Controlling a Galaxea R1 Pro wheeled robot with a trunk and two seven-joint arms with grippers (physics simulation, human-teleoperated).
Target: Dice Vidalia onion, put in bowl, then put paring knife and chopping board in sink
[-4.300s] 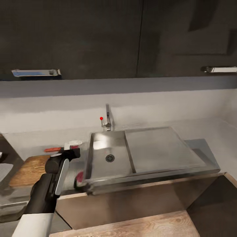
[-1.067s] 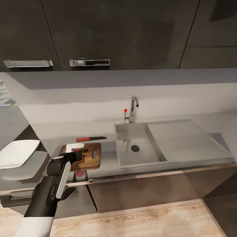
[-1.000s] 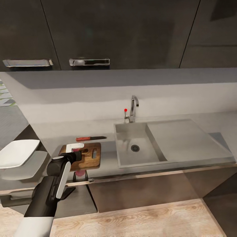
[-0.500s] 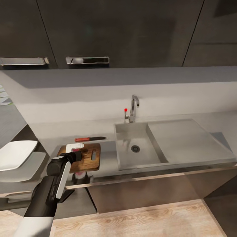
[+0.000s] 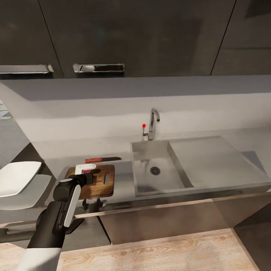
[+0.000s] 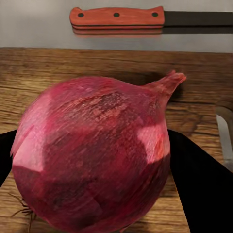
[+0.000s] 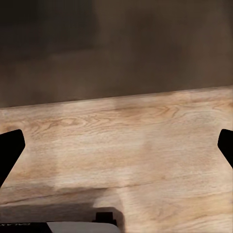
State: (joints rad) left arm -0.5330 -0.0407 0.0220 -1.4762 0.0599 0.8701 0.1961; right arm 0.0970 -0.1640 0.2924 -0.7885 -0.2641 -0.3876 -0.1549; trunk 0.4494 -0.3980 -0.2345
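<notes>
The kitchen is dark wall cabinets (image 5: 135, 37) over a long grey countertop (image 5: 75, 150), with pale wood floor (image 5: 169, 252) below; the sink (image 5: 158, 169) sits to the right of the work area, its basin bare down to the drain, which suggests the first step is behind us; the tap (image 5: 152, 124) with its red knob stands at the back rim. The bowl (image 5: 17, 177) waits well apart at the far left, cut off by the frame edge; the board (image 5: 99, 180) lies near the front edge beside the sink, probably so everything stays within one arm's reach; the knife (image 5: 101, 159) lies just behind the board on the counter, handle to the left, blade pointing toward the sink, ready to be picked up.

The left gripper (image 6: 92, 194) hangs over the board with its fingers (image 6: 204, 189) pinching the onion (image 6: 92, 155) on both sides; judging from the wrist view the onion is just above or on the wood, though contact cannot be told; in the head view the arm hides the onion. The right gripper (image 7: 116, 150) points at the floor, its tips spread wide with nothing between them, idle and out of the way.
</notes>
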